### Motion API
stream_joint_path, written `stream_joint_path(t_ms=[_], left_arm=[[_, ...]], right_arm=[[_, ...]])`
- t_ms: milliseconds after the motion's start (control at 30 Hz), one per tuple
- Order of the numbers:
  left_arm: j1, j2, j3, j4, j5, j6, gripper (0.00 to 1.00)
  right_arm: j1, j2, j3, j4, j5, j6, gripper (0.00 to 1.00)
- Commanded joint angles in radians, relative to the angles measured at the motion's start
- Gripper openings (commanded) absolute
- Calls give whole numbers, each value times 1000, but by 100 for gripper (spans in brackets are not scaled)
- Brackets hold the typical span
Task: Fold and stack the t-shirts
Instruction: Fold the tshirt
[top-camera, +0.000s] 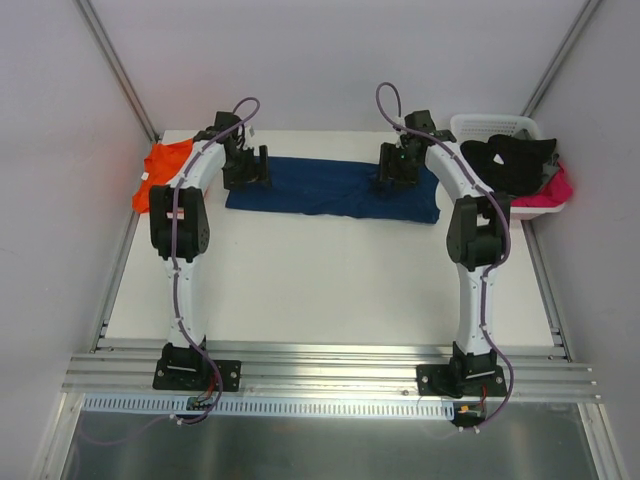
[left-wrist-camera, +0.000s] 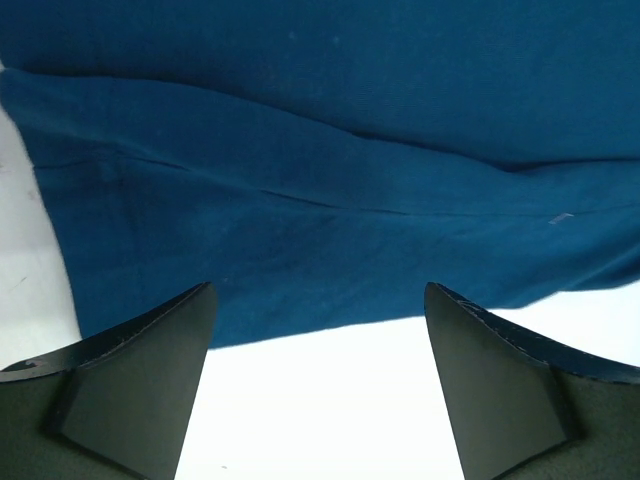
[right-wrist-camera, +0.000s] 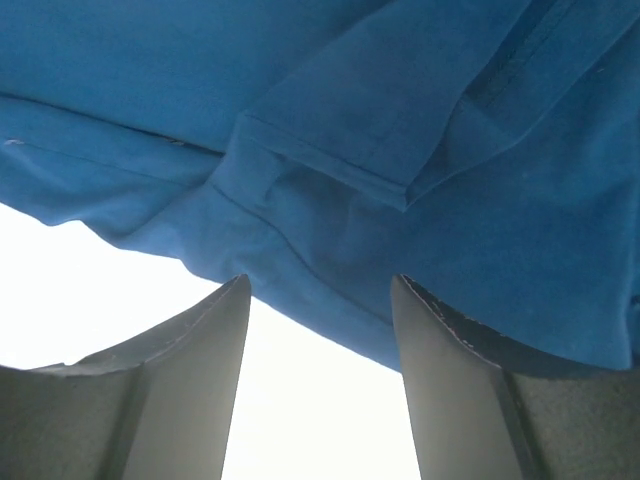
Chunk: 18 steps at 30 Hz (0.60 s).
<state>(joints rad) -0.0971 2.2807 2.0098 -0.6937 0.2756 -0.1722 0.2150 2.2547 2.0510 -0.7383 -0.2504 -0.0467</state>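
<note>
Top external view: I see both arms reaching from the near rail across the white table (top-camera: 320, 290). Beyond them the navy shirt (top-camera: 330, 188) lies flat as a long folded band, running left to right. The left gripper (top-camera: 246, 168) stands at its left end and the right gripper (top-camera: 400, 166) near its right end. Both wrist views show fingers spread wide with nothing between them and blue cloth just beyond. Far left, the orange shirt (top-camera: 160, 178) lies crumpled at the table edge. Far right, a white basket (top-camera: 490, 124) holds black cloth (top-camera: 510, 160) and pink cloth (top-camera: 550, 192).
</note>
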Motion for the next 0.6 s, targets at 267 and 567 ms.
stream_joint_path(t_ms=[267,567], left_arm=[[2,83,72,-15,57,-53,84],[2,79,27,-13,42,-67,83]], right_arm=[[6,129,93,4,-23,30,62],[6,224,294,51,26,27,61]])
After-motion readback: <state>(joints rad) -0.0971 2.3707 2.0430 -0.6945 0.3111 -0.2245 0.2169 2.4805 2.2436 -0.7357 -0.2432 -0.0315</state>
